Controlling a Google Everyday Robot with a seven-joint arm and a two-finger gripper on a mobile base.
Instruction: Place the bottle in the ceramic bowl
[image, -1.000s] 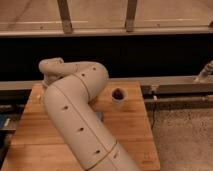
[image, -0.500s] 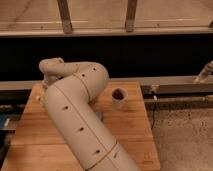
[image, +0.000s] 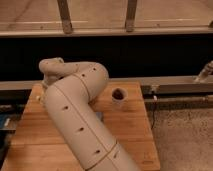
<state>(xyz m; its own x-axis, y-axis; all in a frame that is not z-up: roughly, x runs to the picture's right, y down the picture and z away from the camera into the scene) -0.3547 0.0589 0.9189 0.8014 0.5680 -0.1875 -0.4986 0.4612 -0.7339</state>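
Observation:
My big beige arm (image: 75, 117) rises from the bottom edge and bends over the left half of the wooden table (image: 132, 137). Its wrist end (image: 50, 70) curls down at the table's far left. The gripper is hidden behind that bend, over the far left of the table, and it is shut. What it may hold does not show. The bottle and the ceramic bowl are both hidden from view, behind the arm or out of frame.
A white cup with a dark inside (image: 118, 96) stands near the table's far edge, right of the arm. A small blue-grey patch (image: 100, 116) peeks out beside the arm. A metal rail (image: 175, 88) and a dark wall run behind the table. Speckled floor (image: 185, 135) lies to the right.

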